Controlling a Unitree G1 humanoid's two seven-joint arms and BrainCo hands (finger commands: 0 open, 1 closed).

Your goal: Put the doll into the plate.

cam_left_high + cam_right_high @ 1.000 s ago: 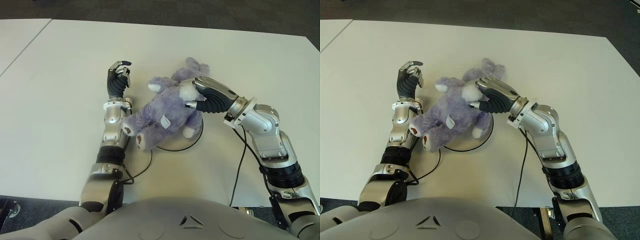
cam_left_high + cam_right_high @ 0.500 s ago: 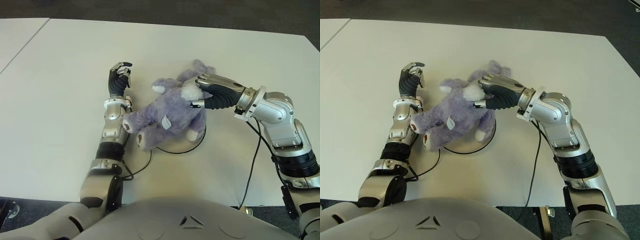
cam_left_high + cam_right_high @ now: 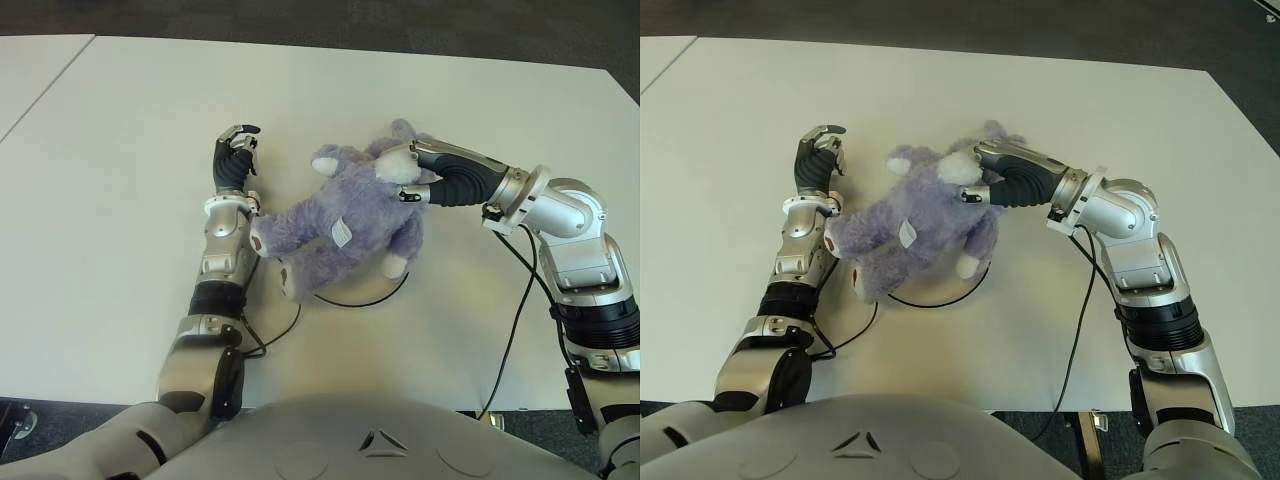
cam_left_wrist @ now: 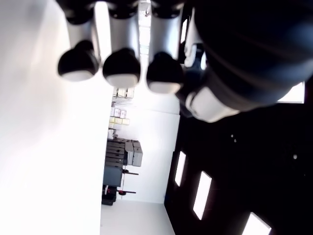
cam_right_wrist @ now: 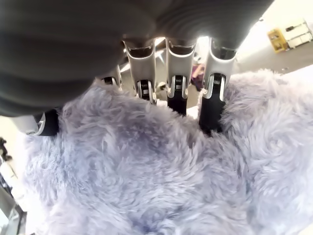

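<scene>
Right wrist view: right hand (image 5: pixel 161 93) fingers (image 5: pixel 213 105) sunk into purple doll (image 3: pixel 345 225) lying over plate (image 3: pixel 392 290); left hand (image 3: pixel 233 160) curled, idle beside it; next, likely shift doll on plate.

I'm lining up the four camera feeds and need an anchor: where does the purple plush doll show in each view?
Left eye view: the doll lies mid-table, over the plate.
Right eye view: the same, at centre, between the two hands.
Left wrist view: not in it; only the left hand, fingers curled.
Right wrist view: its fur fills the picture, with the right hand pressing into it.
Shared landmark: the right hand on the doll's head.
</scene>
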